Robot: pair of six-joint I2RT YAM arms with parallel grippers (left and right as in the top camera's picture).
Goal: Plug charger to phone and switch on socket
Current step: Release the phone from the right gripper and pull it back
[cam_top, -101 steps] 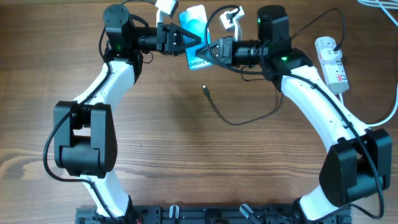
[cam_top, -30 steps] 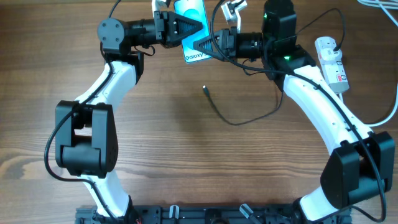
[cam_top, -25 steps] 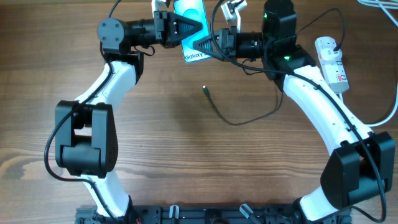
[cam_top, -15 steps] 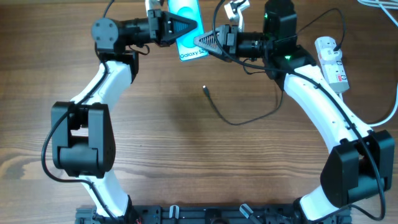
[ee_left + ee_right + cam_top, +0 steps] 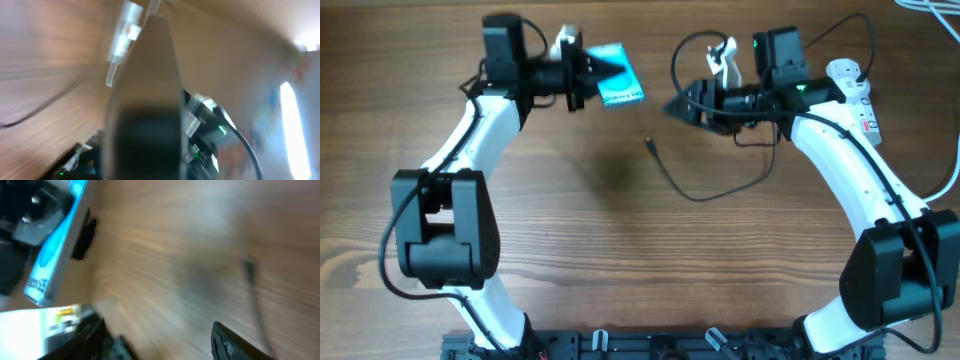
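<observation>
My left gripper (image 5: pixel 592 73) is shut on the phone (image 5: pixel 618 78), a blue-screened slab held tilted above the table at the back. The left wrist view is blurred, with the phone (image 5: pixel 145 95) edge-on down the middle. To its right, clear of the phone, my right gripper (image 5: pixel 677 106) is open with nothing between its fingers (image 5: pixel 235 341). The right wrist view shows the phone (image 5: pixel 52 260) at the left. The charger, a thin black cable, lies on the wood with its tip (image 5: pixel 650 145) below the gap between the grippers. The white socket (image 5: pixel 842 73) sits at the far right, partly behind my right arm.
The charger cable loops across the wood (image 5: pixel 698 198) and up under my right arm. A thick white cord (image 5: pixel 948 180) runs down the right edge. Both arm bases stand at the front edge. Bare wood (image 5: pixel 640 270) fills the middle.
My right gripper has opened, let go of the phone and drawn back to the right. My left arm has swung, carrying the phone a little toward the front and tilting it.
</observation>
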